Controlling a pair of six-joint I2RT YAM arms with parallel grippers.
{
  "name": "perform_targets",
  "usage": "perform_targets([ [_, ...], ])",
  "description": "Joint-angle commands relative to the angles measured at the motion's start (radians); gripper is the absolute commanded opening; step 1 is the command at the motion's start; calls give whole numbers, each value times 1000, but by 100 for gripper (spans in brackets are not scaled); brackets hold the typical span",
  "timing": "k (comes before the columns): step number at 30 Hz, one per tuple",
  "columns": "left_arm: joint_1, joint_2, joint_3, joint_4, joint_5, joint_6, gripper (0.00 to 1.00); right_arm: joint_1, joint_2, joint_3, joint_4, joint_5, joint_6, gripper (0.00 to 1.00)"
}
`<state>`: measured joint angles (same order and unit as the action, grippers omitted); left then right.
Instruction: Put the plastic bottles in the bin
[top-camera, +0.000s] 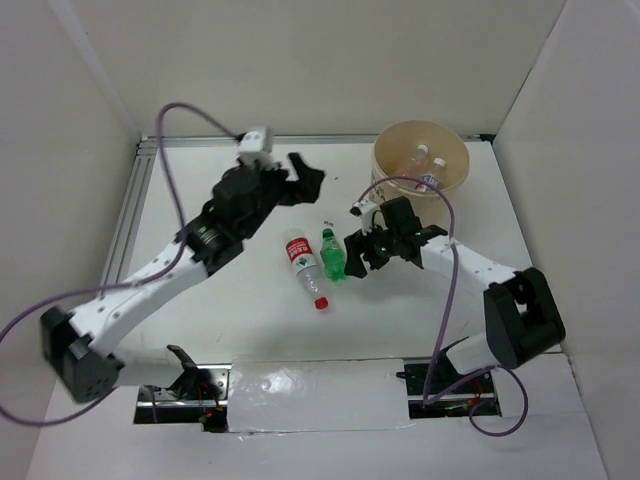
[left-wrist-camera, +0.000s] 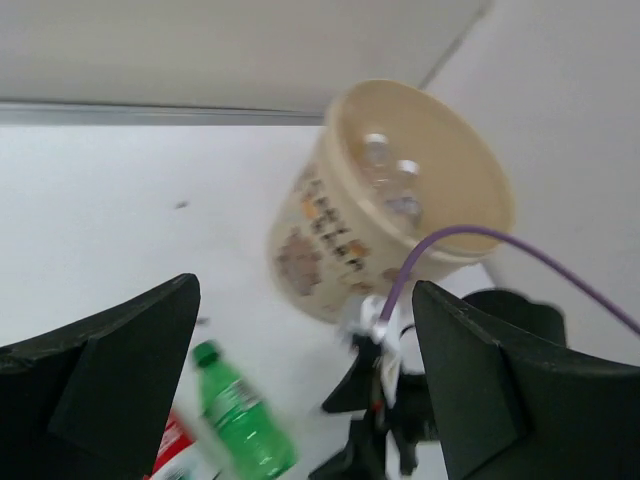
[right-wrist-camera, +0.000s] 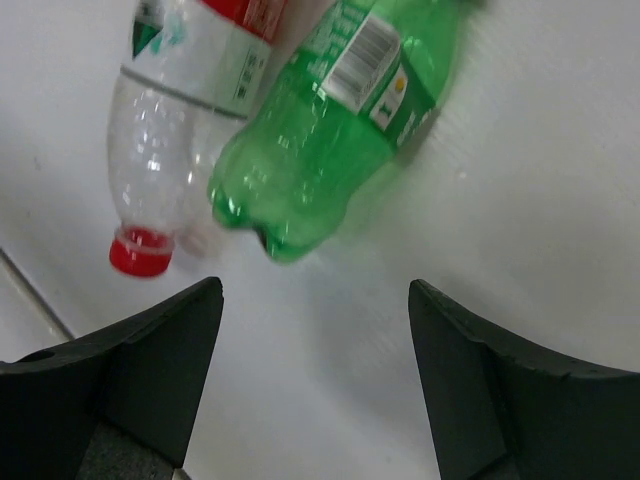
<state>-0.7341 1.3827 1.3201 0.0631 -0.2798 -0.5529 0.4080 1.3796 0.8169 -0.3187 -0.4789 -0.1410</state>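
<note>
A green bottle (top-camera: 332, 256) and a clear red-labelled bottle with a red cap (top-camera: 305, 266) lie side by side on the table's middle. Both show in the right wrist view, the green one (right-wrist-camera: 330, 140) beside the clear one (right-wrist-camera: 180, 130). The tan bin (top-camera: 421, 162) stands at the back right with bottles (top-camera: 428, 172) inside; it shows in the left wrist view (left-wrist-camera: 400, 200). My right gripper (top-camera: 356, 252) is open and empty, just right of the green bottle. My left gripper (top-camera: 308, 180) is open and empty, raised left of the bin.
White walls enclose the table on three sides. A metal rail (top-camera: 125, 215) runs along the left edge. Purple cables (top-camera: 445, 270) loop off both arms.
</note>
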Motion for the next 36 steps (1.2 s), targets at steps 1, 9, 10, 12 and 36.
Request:
perform_targets([
  [1, 22, -152, -259, -98, -136, -39, 100, 54, 76, 106, 135, 126, 207, 82],
  [9, 13, -480, -689, -236, -162, -330, 100, 127, 294, 206, 168, 217, 281, 83],
  [10, 4, -497, -706, -236, -162, -349, 100, 127, 315, 206, 168, 227, 281, 83],
  [12, 4, -520, -728, -236, -171, -373, 100, 141, 372, 215, 181, 255, 281, 83],
  [36, 25, 88, -403, -170, 50, -452, 100, -90, -77, 511, 53, 203, -46, 26],
])
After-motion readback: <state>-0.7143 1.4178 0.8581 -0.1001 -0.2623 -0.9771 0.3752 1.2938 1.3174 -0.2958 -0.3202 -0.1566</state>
